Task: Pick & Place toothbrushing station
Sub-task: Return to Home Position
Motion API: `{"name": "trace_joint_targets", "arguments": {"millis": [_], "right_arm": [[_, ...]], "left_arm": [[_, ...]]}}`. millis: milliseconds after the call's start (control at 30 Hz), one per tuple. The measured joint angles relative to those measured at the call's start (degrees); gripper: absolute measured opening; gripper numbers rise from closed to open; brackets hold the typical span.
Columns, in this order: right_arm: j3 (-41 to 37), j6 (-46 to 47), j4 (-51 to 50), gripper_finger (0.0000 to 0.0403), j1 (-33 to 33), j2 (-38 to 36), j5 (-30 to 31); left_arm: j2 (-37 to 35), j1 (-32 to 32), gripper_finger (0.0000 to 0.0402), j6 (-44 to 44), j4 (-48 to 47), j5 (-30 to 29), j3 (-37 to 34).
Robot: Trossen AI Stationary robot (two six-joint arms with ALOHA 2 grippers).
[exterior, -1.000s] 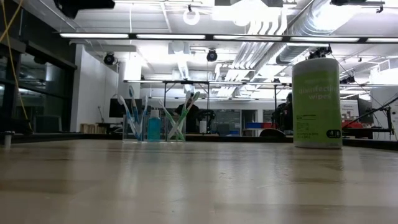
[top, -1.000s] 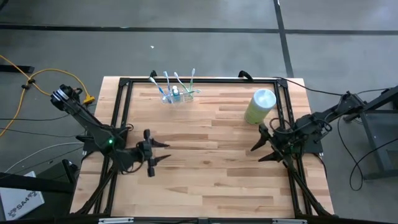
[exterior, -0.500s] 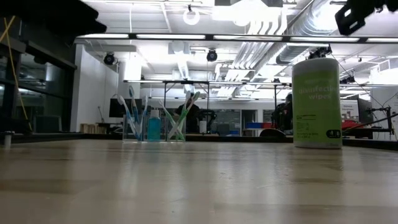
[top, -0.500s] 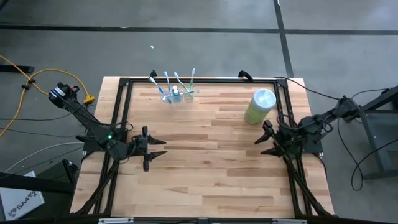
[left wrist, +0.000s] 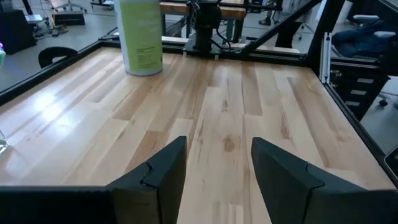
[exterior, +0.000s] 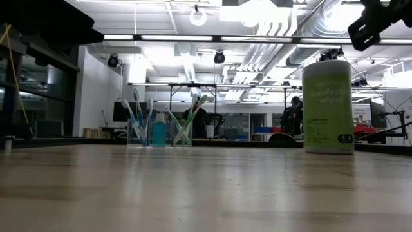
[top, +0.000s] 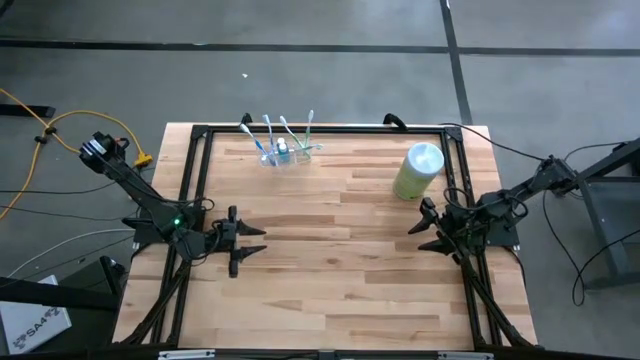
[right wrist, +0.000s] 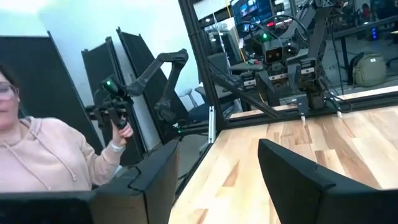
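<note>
Risk: small. The right gripper [top: 420, 232] hangs near the canister [top: 418, 170], so a wide swing while folding home could knock it over.
Grippers: both empty, fingers apart. The left gripper [top: 250, 241] is at the left side of the desk [top: 330, 270], the right at the right side.
Station: the station [top: 283, 152] stands at the far edge, well apart from both.

Lighting: bright, even, from ceiling strip lamps [exterior: 174, 37]. Glare: lamps blown out in low view. Shadows: soft, faint, on bench [top: 330, 262].
</note>
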Motion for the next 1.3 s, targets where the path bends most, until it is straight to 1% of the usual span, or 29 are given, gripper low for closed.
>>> {"name": "trace_joint_targets", "arguments": {"millis": [100,233,433,533,700,767,933,1033,1133,1300], "right_arm": [[-3.1,1.8,3.3,0.0210,0.0,0.2,0.4],[-7.6,2.1,10.3,0.0210,0.0,0.1,0.0],[-8.0,2.2,10.0,0.0210,0.0,0.2,0.2],[-8.0,2.2,7.5,0.0210,0.0,0.1,-1.5],[-8.0,3.0,2.5,0.0210,0.0,0.1,-3.3],[-8.0,2.4,0.7,0.0210,-0.1,-0.2,-2.2],[-8.0,1.7,-4.7,0.0210,-1.8,-2.5,5.3],[-8.0,1.8,-9.6,0.0210,-3.7,-4.9,8.0],[-8.1,1.1,-11.7,0.0210,-6.1,-7.6,8.4],[-8.1,-3.0,-12.4,0.0210,-10.6,-10.4,5.4]], "left_arm": [[0.0,-0.2,0.0174,-1.0,-0.1,0.0,-0.4],[0.0,-0.2,0.0174,-1.2,0.0,-0.2,-0.4],[0.0,-0.2,0.0174,-1.3,0.0,-0.2,-0.4],[0.0,-0.2,0.0174,-1.3,0.0,0.0,-0.4],[0.0,-0.2,0.0174,-0.8,0.2,2.1,-0.4],[0.0,-0.2,0.0174,-0.6,0.4,2.3,-0.4],[0.0,-0.2,0.0174,-0.4,1.4,2.4,-0.4],[0.0,-0.2,0.0174,0.0,1.7,2.5,-0.4],[0.0,-0.2,0.0174,0.0,1.9,2.5,-0.4],[0.0,-0.2,0.0174,0.0,2.0,3.0,-0.4]]}}
